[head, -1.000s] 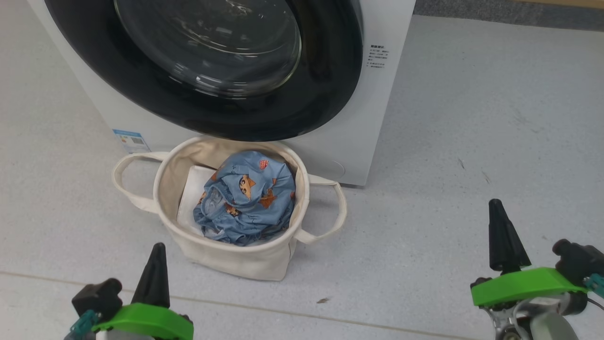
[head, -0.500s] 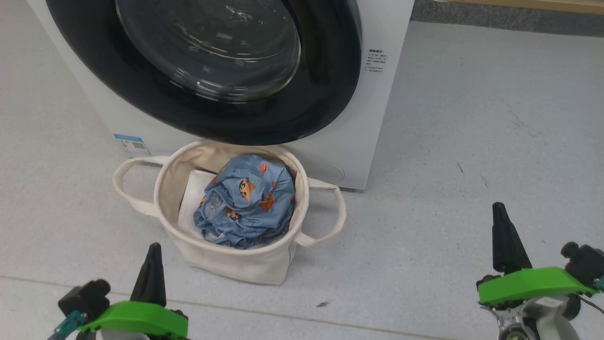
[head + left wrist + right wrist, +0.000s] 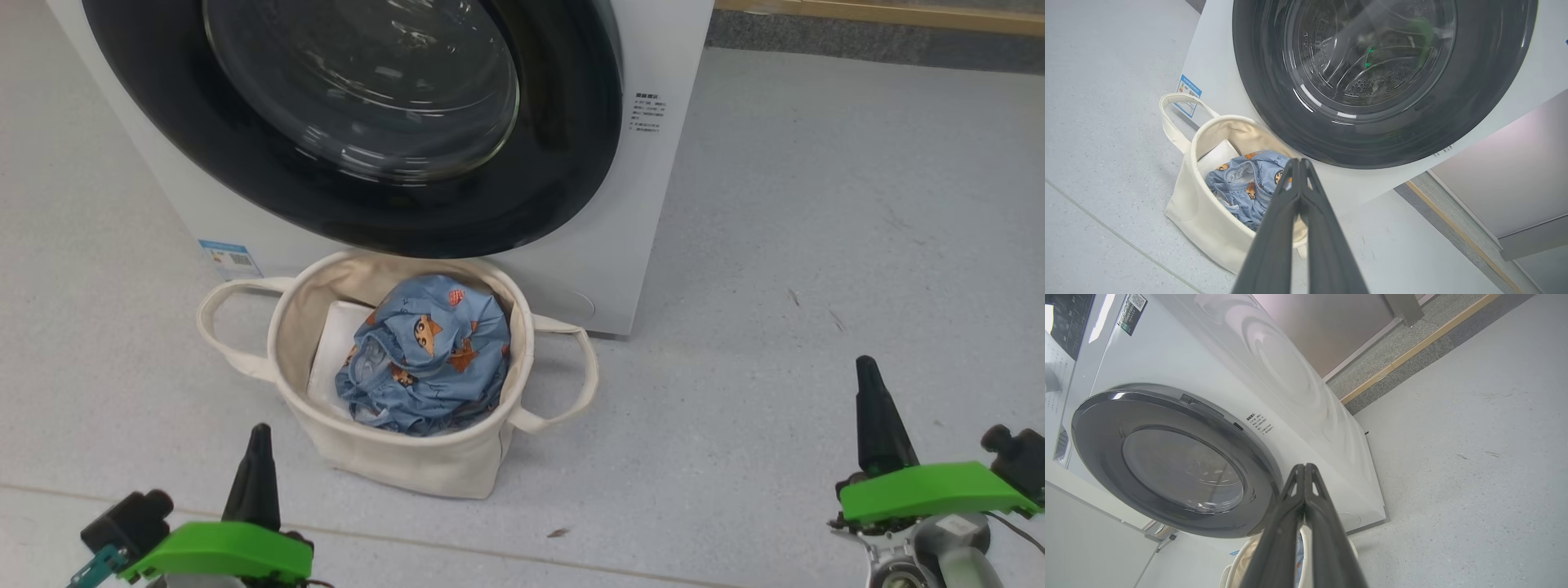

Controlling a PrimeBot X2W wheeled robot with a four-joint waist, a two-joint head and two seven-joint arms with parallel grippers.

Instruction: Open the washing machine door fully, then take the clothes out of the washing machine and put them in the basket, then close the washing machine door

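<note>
Blue fabric: the clothes (image 3: pixel 429 359) lie bunched in the basket (image 3: pixel 408 461), heaped toward its right wall, partly over a white folded sheet (image 3: pixel 331 343).
Handling of the cloth: it looks soft, light and limp, likely to drape and trail. A raised fold on top of the heap is the best place to pinch.
Basket: cream canvas with soft walls and two loop handles, standing on the floor (image 3: pixel 775 327) just in front of the washing machine (image 3: pixel 661 204). It probably slides or tips if cloth is tugged sideways.
Door: the washing machine door (image 3: pixel 563 163) appears to sit shut against the white front. Its glossy black rim looks hard and slippery and its glass dome rigid, so any hold belongs at the rim's outer edge.
Drum: seen through the glass in the left wrist view, it is perforated steel, and I can make out no cloth in it.
Left gripper (image 3: pixel 260 437): fingers pressed together, holding nothing, apart from the basket's near side.
Right gripper (image 3: pixel 867 367): fingers likewise together and empty, over bare floor well right of the basket.
Floor: pale grey, speckled and smooth, with one seam line and a few dark specks.
Room: a wooden strip (image 3: pixel 882 12) runs along the far edge.
Progress: judging by this, the task looks barely begun.
</note>
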